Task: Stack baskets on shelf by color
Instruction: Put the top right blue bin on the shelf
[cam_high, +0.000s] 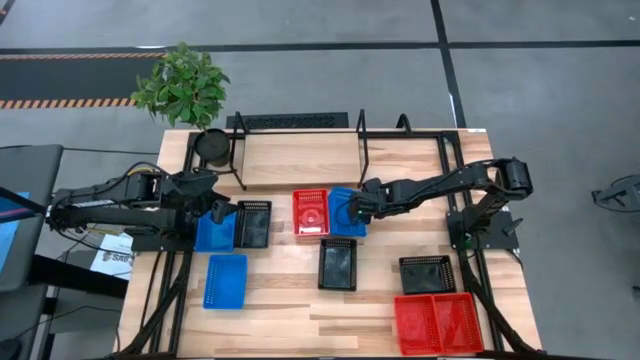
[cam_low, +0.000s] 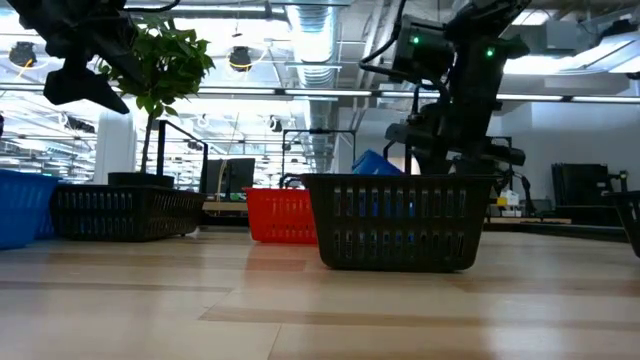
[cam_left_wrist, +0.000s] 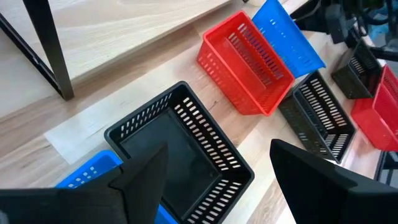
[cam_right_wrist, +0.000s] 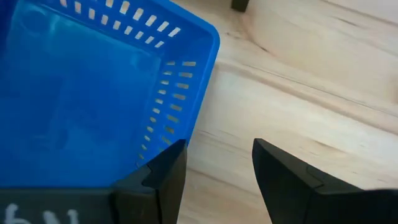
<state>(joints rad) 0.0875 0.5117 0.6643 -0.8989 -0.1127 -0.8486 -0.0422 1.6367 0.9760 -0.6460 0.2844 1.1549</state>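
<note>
Grey flooring surrounds the light-wood desk seen from above, with a narrow light-wood shelf in black tube framing along its far edge, bare of baskets. The right jaws stand apart at the rim of a tilted blue perforated plastic basket, just beside a red perforated basket. The left jaws, apart and empty, hover between another blue basket and a black basket.

At desk level, a nearer black basket looks empty.

From the right wrist, the blue basket's wall lies at one finger; closing should grip it.
</note>
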